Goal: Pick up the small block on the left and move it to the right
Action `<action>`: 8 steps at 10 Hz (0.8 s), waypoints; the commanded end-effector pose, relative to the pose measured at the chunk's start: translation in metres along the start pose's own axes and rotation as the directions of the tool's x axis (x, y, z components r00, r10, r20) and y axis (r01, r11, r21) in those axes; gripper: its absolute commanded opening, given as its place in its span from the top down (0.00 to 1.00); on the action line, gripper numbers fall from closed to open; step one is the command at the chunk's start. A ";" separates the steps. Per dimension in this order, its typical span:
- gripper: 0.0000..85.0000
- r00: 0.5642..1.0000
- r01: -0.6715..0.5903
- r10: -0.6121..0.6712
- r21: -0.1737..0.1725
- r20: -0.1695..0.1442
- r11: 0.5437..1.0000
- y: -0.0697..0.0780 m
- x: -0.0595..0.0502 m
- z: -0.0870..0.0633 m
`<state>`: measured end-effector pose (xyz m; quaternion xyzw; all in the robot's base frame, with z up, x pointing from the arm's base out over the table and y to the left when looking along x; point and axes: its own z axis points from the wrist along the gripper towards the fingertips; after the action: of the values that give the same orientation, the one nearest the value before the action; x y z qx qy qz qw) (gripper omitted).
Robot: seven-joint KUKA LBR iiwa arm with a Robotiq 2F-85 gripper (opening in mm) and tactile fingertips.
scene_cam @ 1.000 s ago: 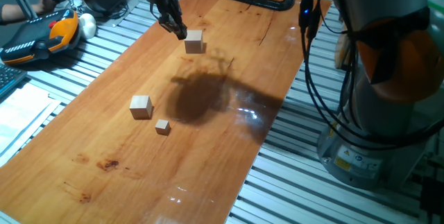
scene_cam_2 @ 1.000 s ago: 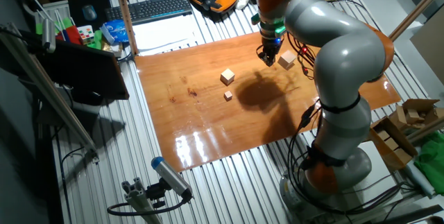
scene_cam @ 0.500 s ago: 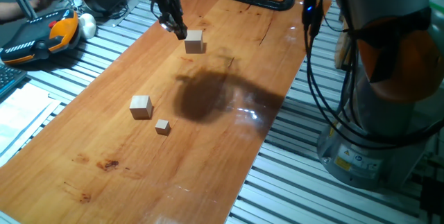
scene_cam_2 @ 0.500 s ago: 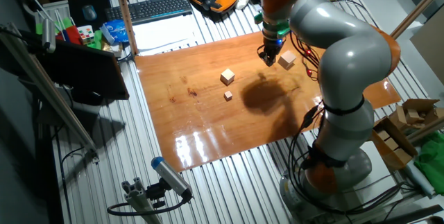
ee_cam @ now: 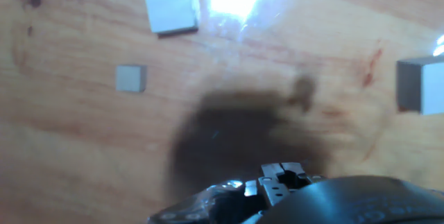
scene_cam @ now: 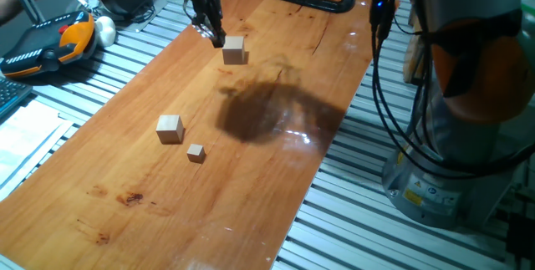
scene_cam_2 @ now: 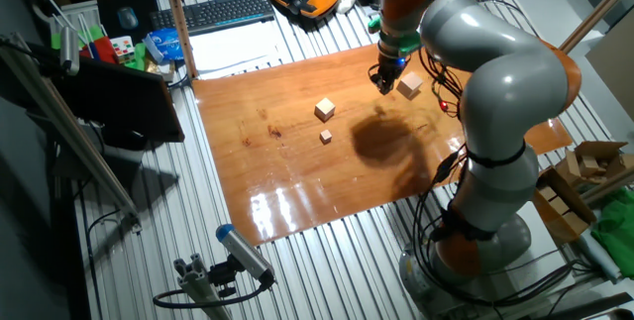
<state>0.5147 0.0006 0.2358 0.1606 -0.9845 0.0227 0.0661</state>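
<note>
One fixed view: small block (scene_cam: 233, 49) resting near the worktop's (scene_cam: 125, 220) 12 o'clock, unlifted; jaws well above the table, only appearing beside it at its 10 o'clock, spread or pressed together cannot tell; arm shadow (scene_cam: 267, 115) has drifted rightward, grasp apparently still pending.

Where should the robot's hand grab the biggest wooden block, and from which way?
Grab the biggest wooden block by two opposite flat side faces, coming straight down from above. It sits flat on the wooden table with open space all around it, so its top and sides look free. The hand is high up and off to its side, not over it, so it probably must shift first.
</note>
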 end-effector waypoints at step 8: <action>0.64 0.999 0.052 -0.053 0.130 0.006 0.990 -0.053 -0.020 -0.018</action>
<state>0.5537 -0.0384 0.2509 0.1915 -0.9768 0.0837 0.0476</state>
